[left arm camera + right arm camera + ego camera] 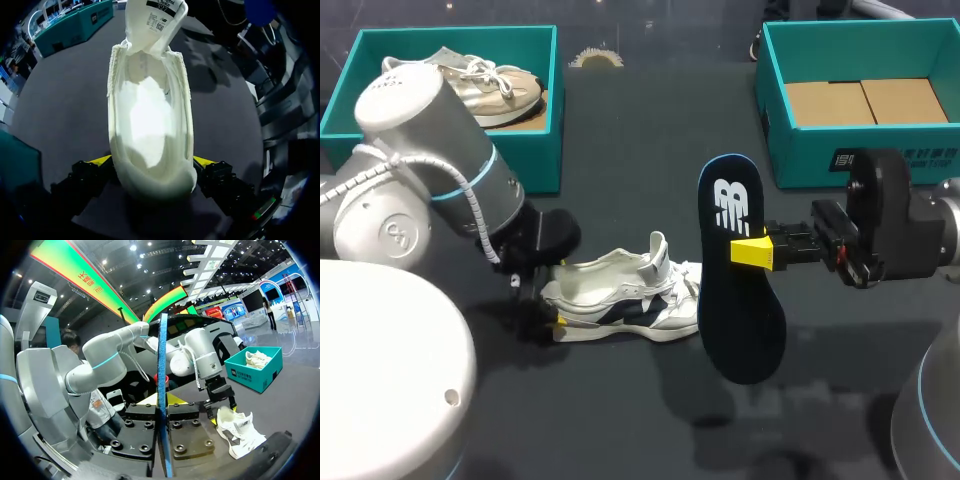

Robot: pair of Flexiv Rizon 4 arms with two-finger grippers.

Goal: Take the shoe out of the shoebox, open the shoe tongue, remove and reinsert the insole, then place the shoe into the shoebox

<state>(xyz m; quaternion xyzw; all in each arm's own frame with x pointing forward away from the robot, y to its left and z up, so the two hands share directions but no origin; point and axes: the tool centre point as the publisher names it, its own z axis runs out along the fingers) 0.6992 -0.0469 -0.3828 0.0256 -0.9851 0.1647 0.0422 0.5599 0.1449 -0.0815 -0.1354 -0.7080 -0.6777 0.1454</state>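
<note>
A white shoe point(620, 298) with dark side stripes lies on the dark table, its tongue pulled up. In the left wrist view the shoe point(150, 110) shows an empty white inside. Its heel sits between the open fingers of my left gripper point(152, 161), close against both yellow tips. From above, my left gripper point(552, 318) is at the shoe's heel. My right gripper point(760, 252) is shut on a dark blue insole point(740, 300), held upright in the air just right of the shoe's toe. In the right wrist view the insole point(162, 355) stands edge-on in my right gripper point(162, 402).
A teal shoebox point(865, 150) with a cardboard floor stands at the back right. Another teal box point(535, 150) at the back left holds a beige shoe point(485, 85). Bare dark table lies in front of the white shoe.
</note>
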